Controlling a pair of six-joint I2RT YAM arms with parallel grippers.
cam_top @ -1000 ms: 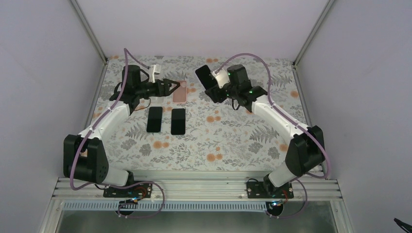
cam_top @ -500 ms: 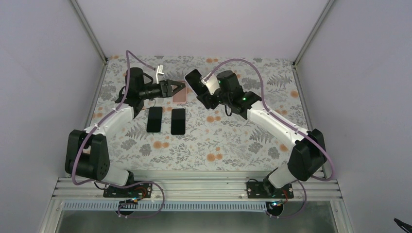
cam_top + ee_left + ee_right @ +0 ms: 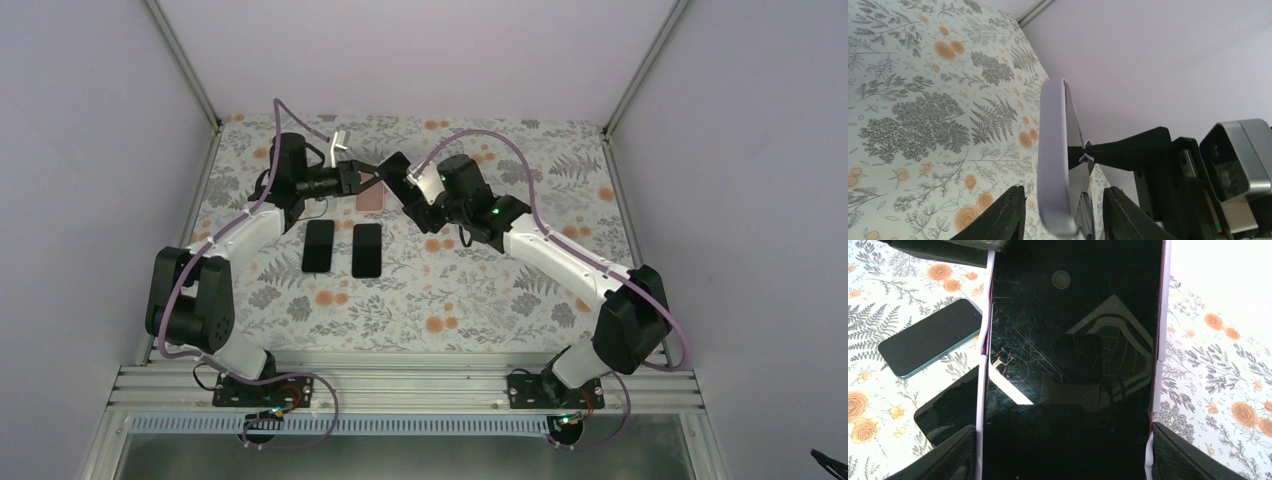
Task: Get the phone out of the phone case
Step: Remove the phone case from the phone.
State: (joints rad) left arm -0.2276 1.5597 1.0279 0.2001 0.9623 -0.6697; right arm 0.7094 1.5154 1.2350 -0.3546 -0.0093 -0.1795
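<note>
The phone [image 3: 1073, 340] sits in its lilac phone case [image 3: 1053, 150], held in the air above the floral surface [image 3: 480, 290]. The right gripper [image 3: 1064, 440] is clamped on the case's long sides. The left gripper [image 3: 1063, 195] straddles one end, fingers apart, seemingly with slim gaps. Below, a dark handset [image 3: 319, 245] lies flat beside a second handset [image 3: 367, 249].

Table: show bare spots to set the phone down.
Free: near strip between the black phones and the rail; far-right corner beyond the right arm. Crowded: far centre, where the left hand and right hand meet at the cased phone.
</note>
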